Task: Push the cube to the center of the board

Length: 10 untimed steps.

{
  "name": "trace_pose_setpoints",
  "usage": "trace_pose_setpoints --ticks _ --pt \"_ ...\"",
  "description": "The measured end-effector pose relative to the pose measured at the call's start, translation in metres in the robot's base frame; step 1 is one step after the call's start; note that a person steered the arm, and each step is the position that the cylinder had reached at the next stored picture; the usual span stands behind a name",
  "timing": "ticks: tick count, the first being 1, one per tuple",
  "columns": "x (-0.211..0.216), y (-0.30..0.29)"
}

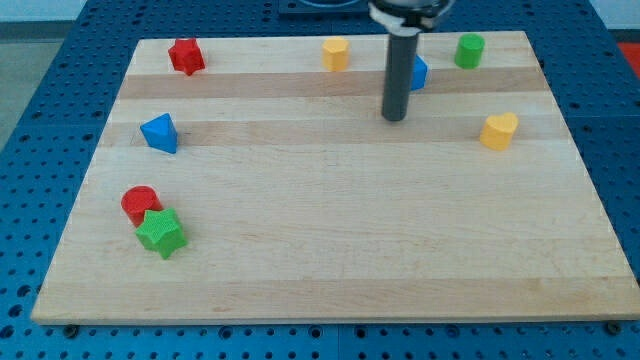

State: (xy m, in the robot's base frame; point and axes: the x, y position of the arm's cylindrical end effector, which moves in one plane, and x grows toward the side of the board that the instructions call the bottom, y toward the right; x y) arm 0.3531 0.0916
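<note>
A blue cube (418,72) sits near the view's top, right of centre, partly hidden behind my rod. My tip (395,117) rests on the board just below and slightly left of the cube, close to it; I cannot tell whether they touch. The wooden board (330,250) fills most of the view.
A red star (185,56) lies top left, a yellow block (336,53) top centre, a green cylinder (469,50) top right, a yellow heart-like block (499,131) at right. A blue triangular block (159,132) lies at left; a red cylinder (139,203) touches a green star (161,232) lower left.
</note>
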Motion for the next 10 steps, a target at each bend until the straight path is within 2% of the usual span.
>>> trace_pose_setpoints --ticks 3,6,8,10 --pt "-0.039 0.062" --pt "-0.072 0.065" --pt "-0.076 0.029" --pt "-0.076 -0.037"
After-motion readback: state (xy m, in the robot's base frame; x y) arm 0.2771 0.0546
